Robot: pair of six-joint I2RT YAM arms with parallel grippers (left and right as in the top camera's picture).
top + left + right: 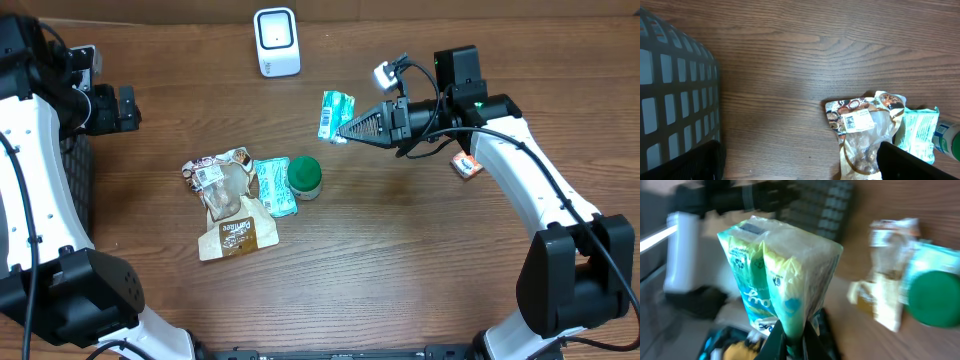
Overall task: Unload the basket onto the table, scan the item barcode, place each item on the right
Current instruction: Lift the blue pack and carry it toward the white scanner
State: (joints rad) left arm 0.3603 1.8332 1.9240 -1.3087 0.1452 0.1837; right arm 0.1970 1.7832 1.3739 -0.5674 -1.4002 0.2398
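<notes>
We have the right gripper (347,129) clamped together on the bottom edge of the green packet (336,114). It is held up over the surface (420,270) at about 1 o'clock from the middle, with the white scanner (276,42) at 10 o'clock from it. To scan well, we should turn the wrist until the barcode panel squarely faces the scanner window, keeping the film flat. The wrist view is blurred, but the overhead view shows the barcode on the packet's upward face. The packet is soft, glossy, crinkled plastic, pillow-shaped with a sealed fin. The scanner is a smooth, rounded box. The left gripper (122,108) stands wide apart, holding nothing, at 9 o'clock.
</notes>
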